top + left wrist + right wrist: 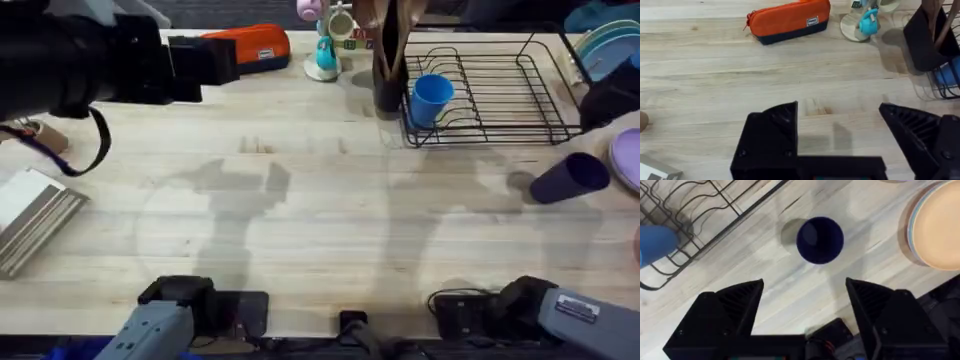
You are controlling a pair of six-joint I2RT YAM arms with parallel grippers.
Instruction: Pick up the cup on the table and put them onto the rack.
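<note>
While the right end effector [805, 294] hangs over the table [320, 215], step in hand: judged to be the approach for a grasp.
Right end effector: fingers spread wide, holding nothing, with the dark-blue cup [820, 240] just beyond the fingertips.
Left end effector [837, 114]: fingers wide apart, empty, above bare table.
Dark-blue cup: on the table, mouth facing the wrist camera, at 4 o'clock from the rack [495, 137] and apart from it.
Cup [432, 98]: light blue, already inside the rack at its 9 o'clock end, among the wires.
Next move: likely lower the right fingers around the dark-blue cup's wall, centred, then close.
Far edge: orange pouch [790, 20] at 11 o'clock, not involved.
</note>
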